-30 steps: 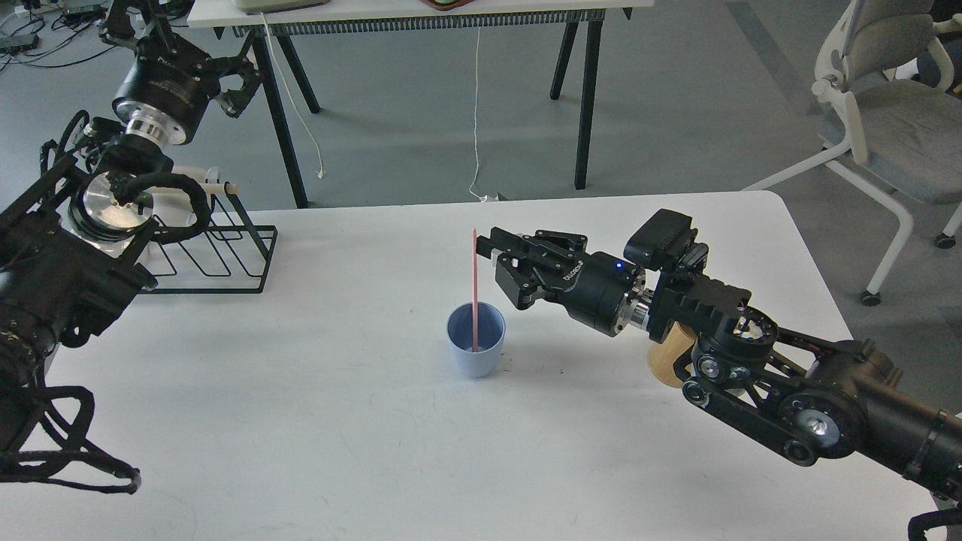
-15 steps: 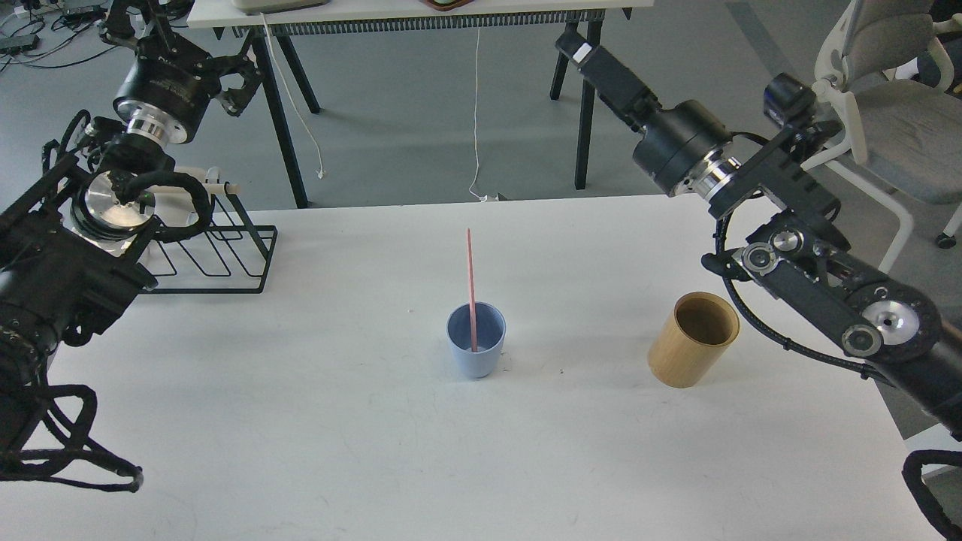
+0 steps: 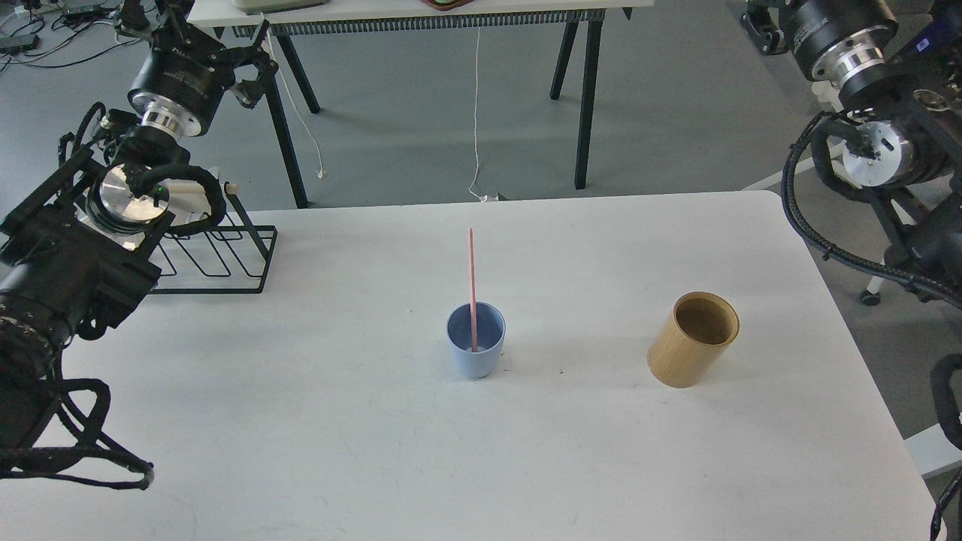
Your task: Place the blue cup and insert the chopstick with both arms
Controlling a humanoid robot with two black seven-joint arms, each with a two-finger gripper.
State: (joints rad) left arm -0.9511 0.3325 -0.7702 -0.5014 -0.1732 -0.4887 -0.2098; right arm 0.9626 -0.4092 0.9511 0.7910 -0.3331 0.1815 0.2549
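Observation:
The blue cup (image 3: 476,350) stands upright near the middle of the white table (image 3: 301,421). The pink chopstick (image 3: 472,270) stands in it, leaning slightly, with its top well above the rim. My left gripper (image 3: 239,69) is raised at the far upper left, above the wire rack and far from the cup; it is seen dark and end-on, so its fingers cannot be told apart. My right arm (image 3: 864,143) is lifted to the upper right, off the table. Only a dark bit of my right gripper (image 3: 760,24) shows at the top edge.
A tan bamboo-coloured cylinder (image 3: 693,340) stands open-topped right of the cup. A black wire rack (image 3: 218,255) with a pale wooden rod sits at the table's back left. Another table's legs (image 3: 582,105) and an office chair stand on the floor beyond.
My right arm let go of the chopstick, rose from beside the cup and swung away to the upper right, uncovering the tan cylinder. The left arm shifted slightly. Cup and chopstick stayed in place.

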